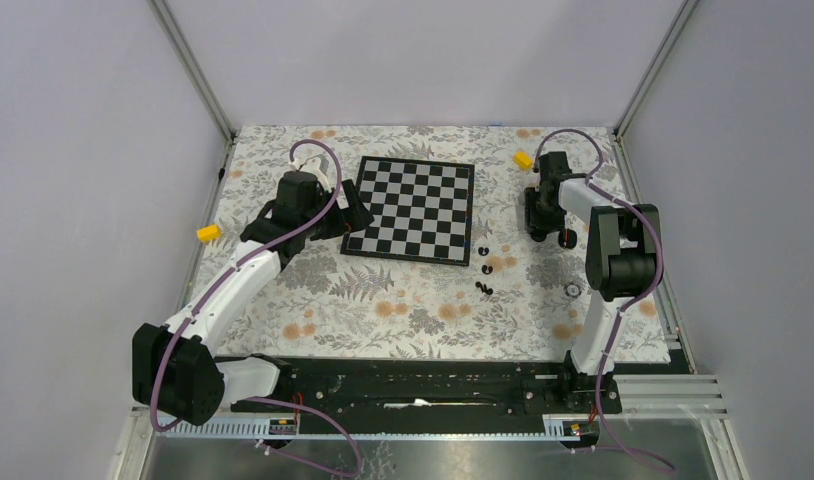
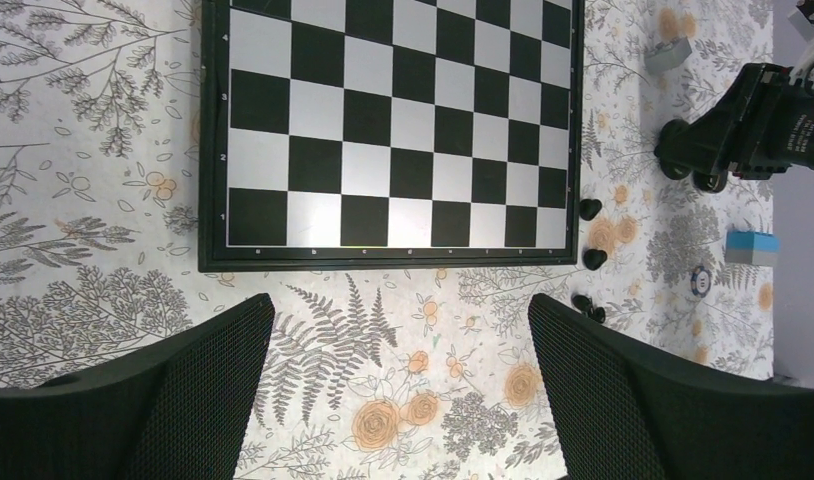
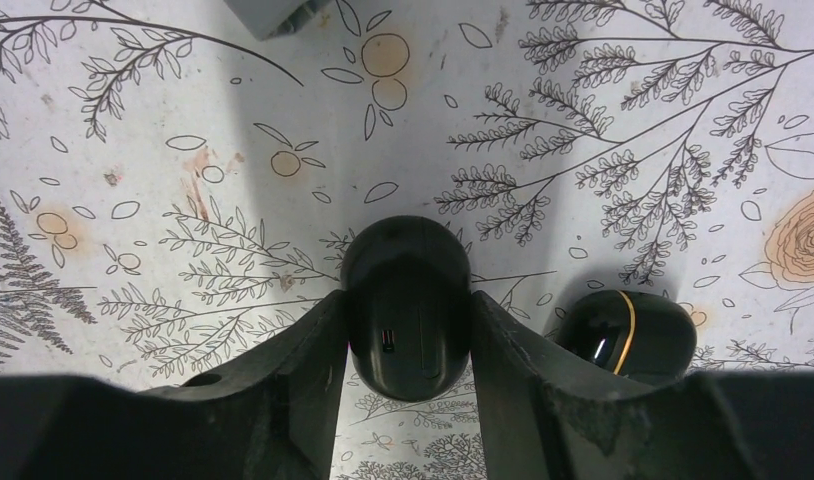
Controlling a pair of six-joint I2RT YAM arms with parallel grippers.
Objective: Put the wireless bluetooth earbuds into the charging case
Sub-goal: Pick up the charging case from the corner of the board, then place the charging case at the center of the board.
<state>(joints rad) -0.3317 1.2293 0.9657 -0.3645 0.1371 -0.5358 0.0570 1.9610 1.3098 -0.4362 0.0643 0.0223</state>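
Right claw (image 3: 408,305) clamped on the charging case (image 3: 407,262), well to the right of the chessboard (image 1: 411,210).
The case sat between the two fingers, each touching one side, its rounded end poking past the tips. A black rounded object with a gold line (image 3: 623,335) lay just outside one finger. The earbuds (image 2: 594,258) lay apart from the case, near the board's corner. The left claw (image 2: 401,310) hung wide open, holding nothing.

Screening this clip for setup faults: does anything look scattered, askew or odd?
Mildly. The earbuds lie scattered loose on the cloth off the chessboard's right edge, apart from the charging case between the right hand's fingers. A second glossy black pebble with a gold line sits beside it.
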